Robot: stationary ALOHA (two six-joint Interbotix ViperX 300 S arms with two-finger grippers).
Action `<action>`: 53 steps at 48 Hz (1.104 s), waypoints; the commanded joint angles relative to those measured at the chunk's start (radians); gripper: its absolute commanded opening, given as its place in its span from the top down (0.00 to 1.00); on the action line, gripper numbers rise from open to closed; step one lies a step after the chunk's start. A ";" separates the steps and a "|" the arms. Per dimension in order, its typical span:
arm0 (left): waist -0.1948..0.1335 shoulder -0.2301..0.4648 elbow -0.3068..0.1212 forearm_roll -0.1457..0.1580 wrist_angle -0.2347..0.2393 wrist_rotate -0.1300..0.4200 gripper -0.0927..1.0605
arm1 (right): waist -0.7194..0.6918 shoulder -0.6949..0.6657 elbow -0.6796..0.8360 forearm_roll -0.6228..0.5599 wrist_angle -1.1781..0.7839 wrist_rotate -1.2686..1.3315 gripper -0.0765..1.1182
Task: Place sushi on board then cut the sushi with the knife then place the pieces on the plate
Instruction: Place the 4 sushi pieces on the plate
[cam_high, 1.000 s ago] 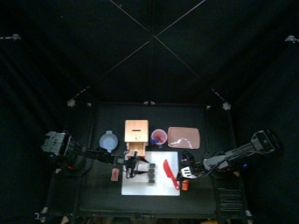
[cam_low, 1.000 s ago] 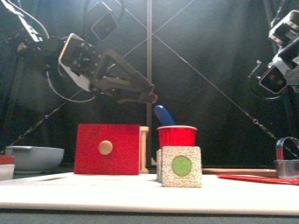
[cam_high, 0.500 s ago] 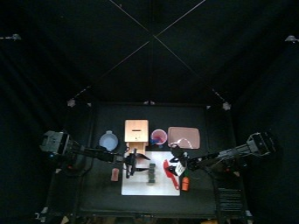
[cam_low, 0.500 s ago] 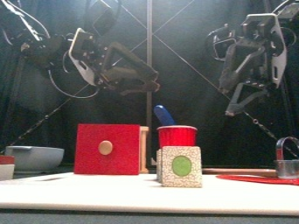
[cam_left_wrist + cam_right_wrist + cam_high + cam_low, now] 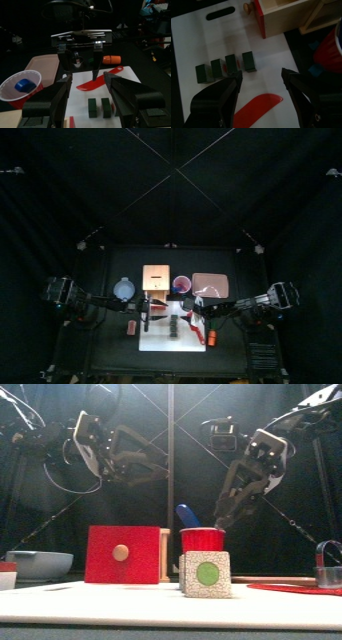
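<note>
Since half a second ago the right gripper [image 5: 262,75] has swung inward over the white cutting board [image 5: 198,45], jaws spread, empty. The sushi roll [image 5: 226,68], four dark blocks, lies on the board left of centre in the right wrist frame, just beyond one jaw tip. The red knife [image 5: 258,107] lies lower centre between the jaws, seemingly untouched. The left gripper [image 5: 90,79], likewise released, faces it.
</note>
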 commanded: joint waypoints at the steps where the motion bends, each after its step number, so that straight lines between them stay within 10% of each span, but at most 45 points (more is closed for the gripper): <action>1: 0.020 -0.064 0.044 -0.008 -0.009 0.002 0.15 | -0.008 0.025 -0.044 0.040 -0.006 -0.041 0.15; 22: 0.031 -0.101 0.130 -0.011 0.000 -0.005 0.15 | -0.006 0.164 -0.112 0.095 -0.052 -0.060 0.15; 53: 0.025 -0.101 0.143 -0.061 0.003 -0.003 0.15 | -0.011 0.195 -0.114 0.143 -0.051 -0.060 0.23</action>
